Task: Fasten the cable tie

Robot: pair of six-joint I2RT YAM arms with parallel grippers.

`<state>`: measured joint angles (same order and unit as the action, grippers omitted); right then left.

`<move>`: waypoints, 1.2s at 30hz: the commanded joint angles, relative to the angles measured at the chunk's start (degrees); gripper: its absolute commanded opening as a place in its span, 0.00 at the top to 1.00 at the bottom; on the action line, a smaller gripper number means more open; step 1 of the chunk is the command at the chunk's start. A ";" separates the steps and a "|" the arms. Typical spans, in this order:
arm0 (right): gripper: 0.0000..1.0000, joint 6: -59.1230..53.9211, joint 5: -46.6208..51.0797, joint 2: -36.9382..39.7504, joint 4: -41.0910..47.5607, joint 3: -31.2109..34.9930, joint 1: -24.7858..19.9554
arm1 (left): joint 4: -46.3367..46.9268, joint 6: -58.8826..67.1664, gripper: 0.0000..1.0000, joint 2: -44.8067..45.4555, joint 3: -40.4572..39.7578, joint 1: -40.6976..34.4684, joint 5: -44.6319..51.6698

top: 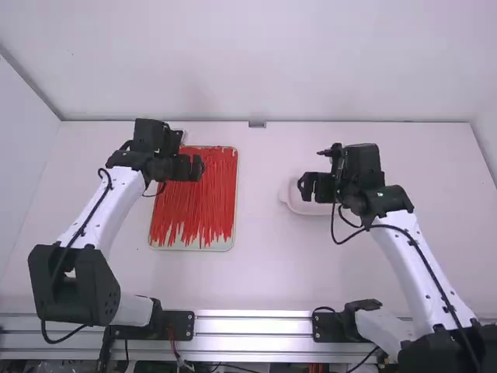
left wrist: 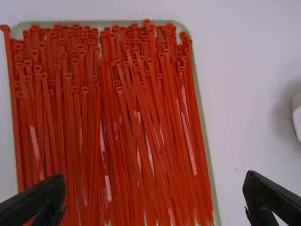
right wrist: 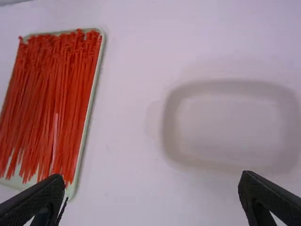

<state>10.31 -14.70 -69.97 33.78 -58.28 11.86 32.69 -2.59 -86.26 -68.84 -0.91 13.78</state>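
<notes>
The left gripper (top: 189, 168) hangs with its fingers spread wide, directly above the red cable ties (left wrist: 117, 117), which lie side by side on a pale tray (right wrist: 70, 189) beneath it. The right gripper (top: 309, 186), fingers likewise apart and holding nothing, hovers over a white dish (right wrist: 225, 127) on the table (top: 349, 256), the tray off to its side.

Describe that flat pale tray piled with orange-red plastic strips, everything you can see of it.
The pale, round-cornered rectangular tray lies flat on the white table, on the left arm's side. It is shallow with a thin rim and looks like plastic. Orange-red cable ties cover it, roughly parallel along its length, with their square heads at the far end. The left gripper hangs open above that end.
</notes>
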 commanded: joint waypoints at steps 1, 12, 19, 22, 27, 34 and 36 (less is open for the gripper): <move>0.02 -0.24 0.59 -0.11 -0.22 -1.77 2.67 | -0.48 -1.70 0.01 -1.01 0.66 2.03 0.79; 0.01 -0.09 2.80 -0.11 -2.49 -3.54 9.73 | -7.19 -3.58 0.01 -8.59 -1.64 2.49 0.76; 0.01 -0.20 4.15 -0.11 -1.55 -5.86 11.74 | -7.10 -1.88 0.01 -13.35 -6.67 2.19 0.09; 0.02 -0.13 4.09 -0.11 -1.44 -6.12 11.82 | -8.63 -2.12 0.01 -14.97 -8.15 2.21 -1.75; 0.01 0.00 4.07 -0.11 -1.40 -6.05 11.93 | -11.74 -1.88 0.01 -17.62 -9.73 2.19 -1.97; 0.01 0.42 4.11 -0.11 0.55 -6.05 11.82 | -15.34 -2.32 0.01 -21.92 -10.78 2.19 -0.74; 0.02 0.39 4.33 -0.11 1.05 -6.05 11.82 | -16.37 -2.34 0.01 -23.06 -10.78 2.19 -0.74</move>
<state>10.35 -10.96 -70.02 34.61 -62.67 23.64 16.69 -4.97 -108.05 -78.48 1.28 12.25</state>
